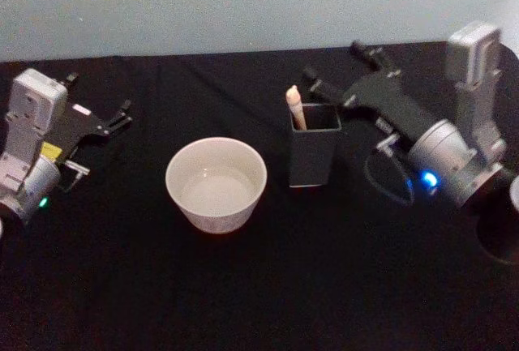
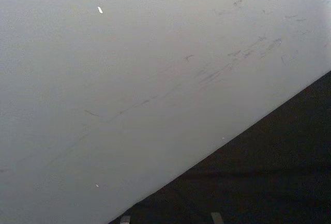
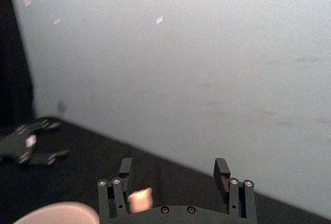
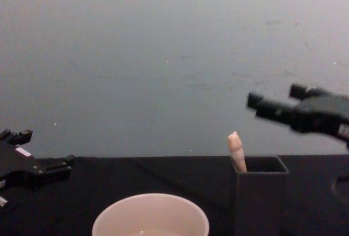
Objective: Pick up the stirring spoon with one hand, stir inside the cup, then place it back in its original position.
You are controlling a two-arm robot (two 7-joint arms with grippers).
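The stirring spoon stands in the dark square holder, its beige knobby handle sticking up at the holder's left corner. Left of the holder sits the cream cup, whose rim is also low in the chest view. My right gripper hovers open above and just behind the holder, higher than the spoon tip. In the right wrist view the handle tip shows near one finger of the open right gripper, between the two fingers. My left gripper rests open at the far left.
A black cloth covers the table up to a pale wall close behind. The left gripper lies low at the table's left side, also seen far off from the right wrist. The cup's rim is at that view's lower edge.
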